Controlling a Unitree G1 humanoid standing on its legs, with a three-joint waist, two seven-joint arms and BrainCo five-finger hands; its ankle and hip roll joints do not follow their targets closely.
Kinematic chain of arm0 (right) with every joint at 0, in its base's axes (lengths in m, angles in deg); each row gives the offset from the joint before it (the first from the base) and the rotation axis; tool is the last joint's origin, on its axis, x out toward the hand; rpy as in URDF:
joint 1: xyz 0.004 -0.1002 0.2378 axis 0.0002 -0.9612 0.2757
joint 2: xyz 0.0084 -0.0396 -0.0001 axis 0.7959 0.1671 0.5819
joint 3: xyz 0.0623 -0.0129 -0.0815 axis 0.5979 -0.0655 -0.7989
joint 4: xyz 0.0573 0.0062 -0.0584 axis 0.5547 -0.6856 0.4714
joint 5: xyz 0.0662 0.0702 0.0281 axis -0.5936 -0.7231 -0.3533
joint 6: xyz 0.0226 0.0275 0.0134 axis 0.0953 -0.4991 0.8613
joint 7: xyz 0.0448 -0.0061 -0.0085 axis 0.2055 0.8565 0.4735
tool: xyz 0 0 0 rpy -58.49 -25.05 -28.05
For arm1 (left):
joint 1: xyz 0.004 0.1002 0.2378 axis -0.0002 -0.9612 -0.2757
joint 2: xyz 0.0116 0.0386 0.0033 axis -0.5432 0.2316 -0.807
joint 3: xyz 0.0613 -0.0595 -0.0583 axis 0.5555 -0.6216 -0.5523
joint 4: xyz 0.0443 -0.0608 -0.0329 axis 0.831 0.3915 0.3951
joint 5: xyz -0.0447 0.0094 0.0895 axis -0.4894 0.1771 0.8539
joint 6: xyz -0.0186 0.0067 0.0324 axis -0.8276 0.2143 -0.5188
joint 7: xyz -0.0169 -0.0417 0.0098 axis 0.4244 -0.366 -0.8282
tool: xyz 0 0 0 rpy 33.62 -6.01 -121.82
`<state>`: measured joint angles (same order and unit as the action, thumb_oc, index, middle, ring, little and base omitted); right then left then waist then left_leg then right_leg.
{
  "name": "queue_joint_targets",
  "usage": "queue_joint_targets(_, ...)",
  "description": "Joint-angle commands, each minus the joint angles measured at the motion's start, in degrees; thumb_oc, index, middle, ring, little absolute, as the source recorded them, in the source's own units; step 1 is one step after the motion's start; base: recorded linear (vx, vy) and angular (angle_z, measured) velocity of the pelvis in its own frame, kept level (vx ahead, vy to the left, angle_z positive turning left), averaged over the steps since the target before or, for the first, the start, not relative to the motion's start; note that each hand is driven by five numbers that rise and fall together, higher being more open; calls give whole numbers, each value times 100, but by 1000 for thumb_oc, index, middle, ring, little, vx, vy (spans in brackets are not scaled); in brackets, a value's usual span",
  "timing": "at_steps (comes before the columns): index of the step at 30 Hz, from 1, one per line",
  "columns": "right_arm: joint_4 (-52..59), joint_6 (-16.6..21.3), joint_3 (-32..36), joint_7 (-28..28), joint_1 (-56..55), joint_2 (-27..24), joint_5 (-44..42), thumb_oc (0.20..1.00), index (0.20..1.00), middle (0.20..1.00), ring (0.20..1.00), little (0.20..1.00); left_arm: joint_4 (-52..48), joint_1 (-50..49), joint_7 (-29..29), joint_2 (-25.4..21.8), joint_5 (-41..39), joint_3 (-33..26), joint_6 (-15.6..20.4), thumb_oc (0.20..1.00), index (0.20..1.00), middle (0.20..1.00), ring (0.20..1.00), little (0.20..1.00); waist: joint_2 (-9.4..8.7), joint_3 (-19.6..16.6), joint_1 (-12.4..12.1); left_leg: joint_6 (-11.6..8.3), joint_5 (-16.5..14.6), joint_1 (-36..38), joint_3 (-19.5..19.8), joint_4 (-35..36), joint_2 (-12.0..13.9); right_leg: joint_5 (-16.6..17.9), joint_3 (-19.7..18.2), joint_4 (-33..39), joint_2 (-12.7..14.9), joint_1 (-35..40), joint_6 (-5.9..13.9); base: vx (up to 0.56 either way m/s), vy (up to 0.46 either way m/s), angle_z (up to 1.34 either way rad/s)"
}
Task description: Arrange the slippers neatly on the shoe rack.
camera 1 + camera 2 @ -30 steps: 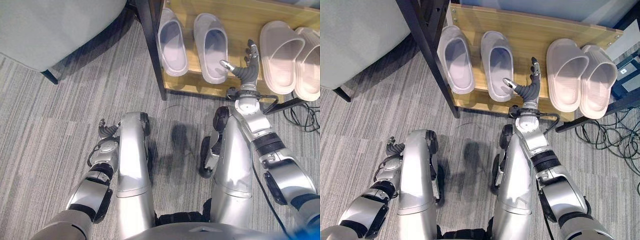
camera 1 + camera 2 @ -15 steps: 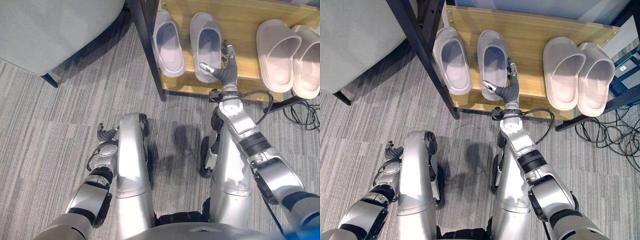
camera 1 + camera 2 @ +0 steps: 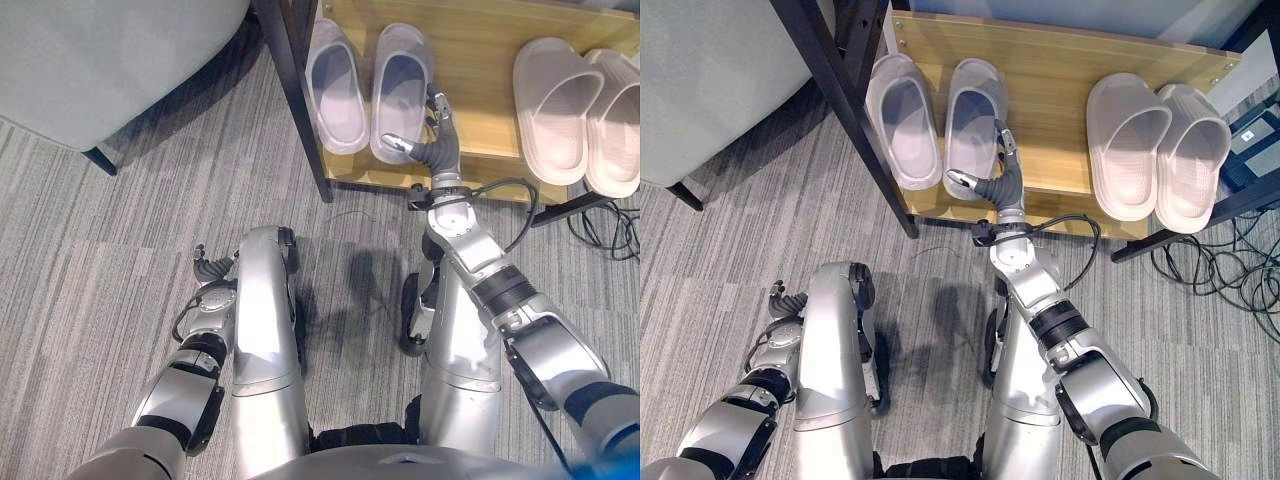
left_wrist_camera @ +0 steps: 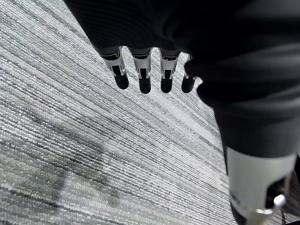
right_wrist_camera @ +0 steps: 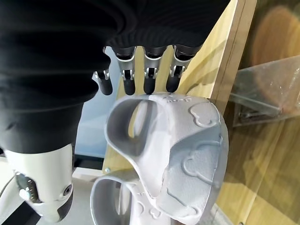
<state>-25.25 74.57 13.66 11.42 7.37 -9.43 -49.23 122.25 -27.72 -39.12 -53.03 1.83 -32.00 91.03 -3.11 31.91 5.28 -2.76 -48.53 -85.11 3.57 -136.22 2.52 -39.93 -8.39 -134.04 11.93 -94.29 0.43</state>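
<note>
Right hand (image 3: 992, 186) at a lilac slipper (image 3: 973, 112) on the wooden shoe rack (image 3: 1060, 75).
Arm stretched toward twelve o'clock, straight fingers (image 5: 149, 77) resting against the slipper's side; left hand (image 4: 154, 65) relaxed above grey carpet (image 3: 120, 260). A second pair's (image 3: 580, 105) outer slipper is cut off.

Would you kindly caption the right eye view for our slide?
Right hand open against the second lavender slipper on the wooden shoe rack; beige pair alongside.

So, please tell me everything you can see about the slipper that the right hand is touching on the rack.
The slipper is pale lilac-grey and looks like soft moulded foam, with a closed toe strap and a raised heel. Its outside shows embossed rounded shapes in the right wrist view. It lies on the wooden shelf, toe toward the back, close beside its matching partner. The right hand rests against its outer side and heel, fingers straight rather than curled.
</note>
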Motion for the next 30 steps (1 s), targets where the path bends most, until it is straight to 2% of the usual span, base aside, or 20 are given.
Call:
queue_joint_targets(1,281,317,20,-225,-290,287,373,1000,1000,1000,1000,1000,-96,18,-49,229,306,234,134,1000,1000,1000,1000,1000,3,-211,-379,41,680,-484,555,605,-487,-127,-768,-227,-76,434,-205,0,0,0)
queue_joint_targets(7,-673,224,239,-351,268,145,267,1000,1000,1000,1000,1000,87,128,47,176,225,269,161,1000,1000,1000,1000,1000,62,-211,-424,34,704,-484,566,614,-502,-126,-758,-241,-82,434,-206,0,0,0)
queue_joint_targets(14,-1766,87,-2,-205,1160,-1,151,1000,1000,1000,1000,1000,408,282,193,89,148,373,158,1000,1000,1000,1000,1000,146,-211,-531,14,732,-484,579,623,-521,-108,-764,-257,-73,434,-192,0,0,0)
queue_joint_targets(30,-2123,250,-429,482,1789,-162,-397,1000,1000,1000,1000,1000,605,279,486,-57,38,382,180,1000,1000,1000,1000,1000,175,-211,-632,-24,773,-484,579,671,-511,-40,-800,-246,-81,434,-163,0,0,0)
